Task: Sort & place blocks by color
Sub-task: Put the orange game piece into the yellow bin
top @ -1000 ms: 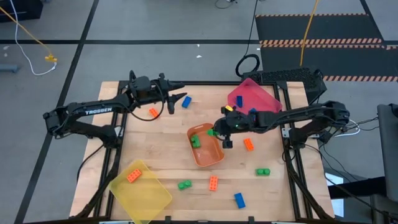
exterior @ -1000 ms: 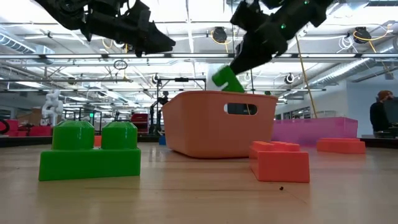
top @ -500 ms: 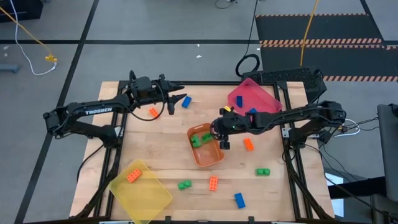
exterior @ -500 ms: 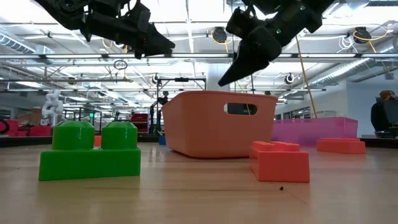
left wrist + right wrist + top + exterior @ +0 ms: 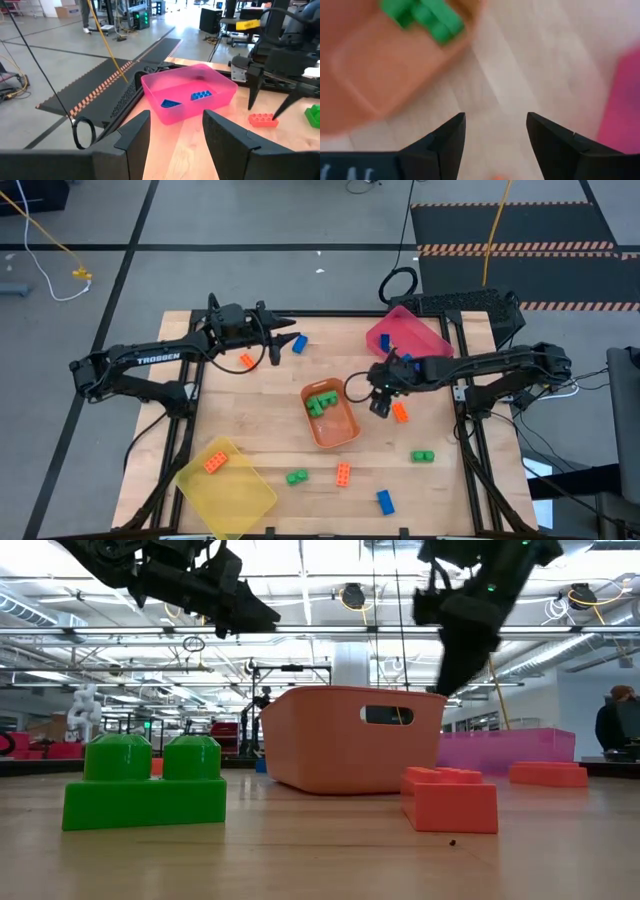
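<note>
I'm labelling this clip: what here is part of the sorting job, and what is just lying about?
Job:
green blocks in the orange tray
orange block
blue blocks in the pink tray
yellow tray
right gripper, open

Lying about:
yellow cable
black cable loop

Glossy plastic blocks (image 5: 144,783), matt wooden table (image 5: 250,410)

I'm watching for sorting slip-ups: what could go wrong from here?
The right gripper, open and empty, hangs between the orange tray and an orange block; coming down, a finger might nudge that block away. The tray holds green blocks, so dropping the orange one there would mix colors.
</note>
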### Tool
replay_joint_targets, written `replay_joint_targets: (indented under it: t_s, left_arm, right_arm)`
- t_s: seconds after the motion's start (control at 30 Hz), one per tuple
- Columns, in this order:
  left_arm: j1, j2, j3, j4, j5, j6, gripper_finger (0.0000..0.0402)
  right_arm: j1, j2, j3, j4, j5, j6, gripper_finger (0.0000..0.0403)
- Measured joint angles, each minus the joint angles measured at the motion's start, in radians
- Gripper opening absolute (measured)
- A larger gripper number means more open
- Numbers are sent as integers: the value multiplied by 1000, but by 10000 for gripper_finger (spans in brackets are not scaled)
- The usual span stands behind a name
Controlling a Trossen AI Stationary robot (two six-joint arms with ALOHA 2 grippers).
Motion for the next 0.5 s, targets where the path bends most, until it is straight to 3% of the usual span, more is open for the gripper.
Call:
replay_joint_targets:
  t_s: [0.27, 0.5]
  left_arm:
    - [3, -2, 0, -25, 0, 4, 182]
    - [-11, -43, 1, -13, -1, 19, 182]
  right_arm:
    - [46, -10, 0, -344, -54, 370, 220]
    - [100, -10, -10, -386, -57, 513, 233]
